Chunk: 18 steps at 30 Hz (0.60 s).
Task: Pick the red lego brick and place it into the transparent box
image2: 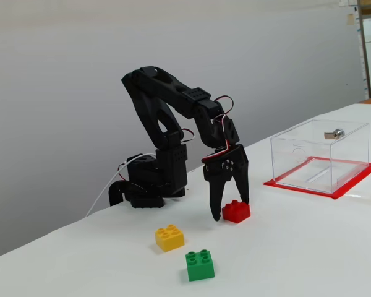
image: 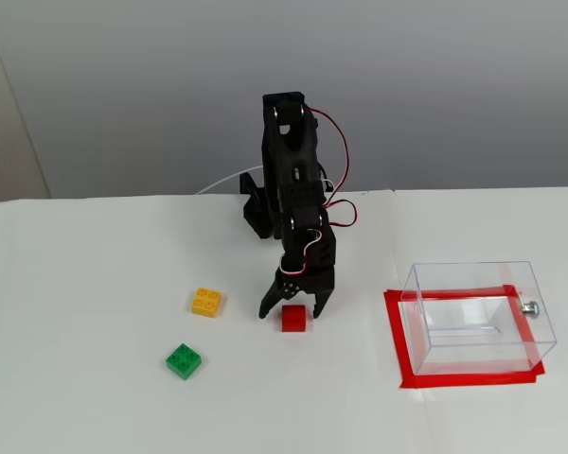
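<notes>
I am looking at the arm folding forward from its base near the upper centre of both fixed views, the upper link rising, the forearm bending down and the wrist pointing the gripper (image: 291, 314) (image2: 230, 210) straight at the table (image: 95, 397) (image2: 309, 247). Its two fingers are standing spread wide, straddling the red lego brick (image: 293, 319) (image2: 236, 211), one tip on each side and low beside it; I cannot tell whether either tip is touching it. The brick is sitting flat on the table at frame centre. The transparent box (image: 478, 317) (image2: 321, 154) is sitting well apart at the right, on a red tape outline (image: 394, 333) (image2: 349, 185). I am reading no writing anywhere.
</notes>
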Motion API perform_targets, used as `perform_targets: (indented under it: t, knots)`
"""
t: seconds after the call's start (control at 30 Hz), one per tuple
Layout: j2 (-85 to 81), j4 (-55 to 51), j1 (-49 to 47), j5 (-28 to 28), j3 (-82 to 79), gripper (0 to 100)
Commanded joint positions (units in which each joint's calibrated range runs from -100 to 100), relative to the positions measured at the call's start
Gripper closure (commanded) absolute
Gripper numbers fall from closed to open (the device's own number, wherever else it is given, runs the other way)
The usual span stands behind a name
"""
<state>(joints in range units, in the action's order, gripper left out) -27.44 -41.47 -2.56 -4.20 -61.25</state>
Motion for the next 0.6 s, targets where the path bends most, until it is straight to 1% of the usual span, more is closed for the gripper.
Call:
perform_targets:
  t: [0.0, 0.57]
  knots:
    - [0.2, 1.3, 0.2, -0.1, 1.4, 61]
    - [1.9, 0.8, 0.2, -0.1, 1.2, 61]
